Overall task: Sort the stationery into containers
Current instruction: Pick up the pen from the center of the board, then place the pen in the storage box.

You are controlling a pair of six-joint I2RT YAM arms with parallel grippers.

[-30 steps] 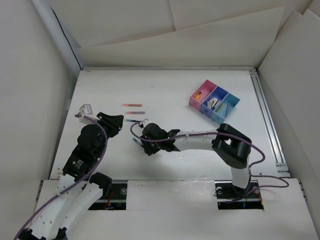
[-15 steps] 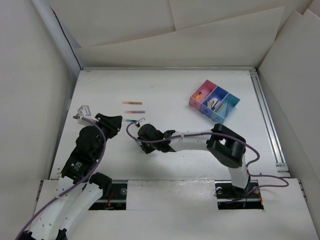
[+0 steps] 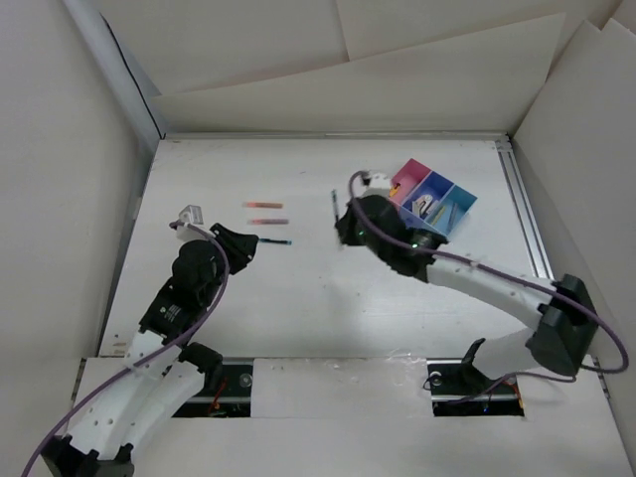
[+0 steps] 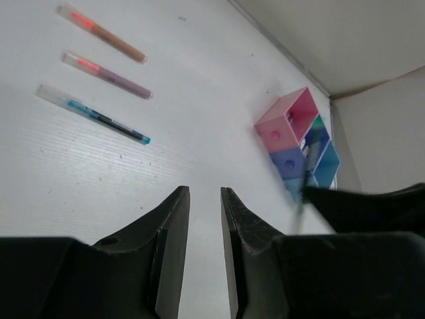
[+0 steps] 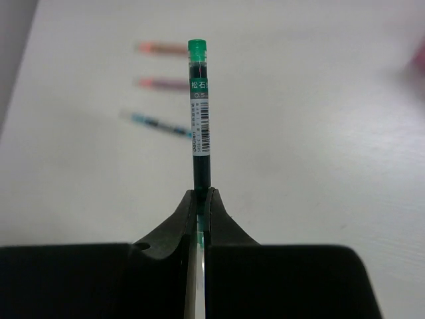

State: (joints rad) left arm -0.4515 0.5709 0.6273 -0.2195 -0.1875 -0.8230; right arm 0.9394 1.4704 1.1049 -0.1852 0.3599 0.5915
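My right gripper (image 3: 342, 217) is shut on a dark green pen (image 5: 199, 113), which sticks out past the fingertips (image 5: 201, 193). It hangs above the table just left of the containers (image 3: 425, 202), a joined row of pink, purple-blue and light blue boxes. My left gripper (image 3: 252, 241) is open and empty, its jaws a narrow gap apart (image 4: 204, 193), low over the table beside the teal pen (image 3: 276, 241). An orange pen (image 3: 263, 206) and a pink-purple pen (image 3: 268, 222) lie parallel above it. All three also show in the left wrist view: orange pen (image 4: 99, 30), pink-purple pen (image 4: 109, 74), teal pen (image 4: 93, 114).
The middle box holds small white and dark pieces (image 3: 424, 206). A raised rail (image 3: 527, 229) runs along the table's right edge, and white walls close in the back and left. The containers (image 4: 295, 143) also show in the left wrist view, with the right arm dark in front of them.
My right gripper has lifted from the table's left-middle and swung up and right towards the containers, carrying the green pen. My left gripper has shifted slightly right, towards the teal pen.
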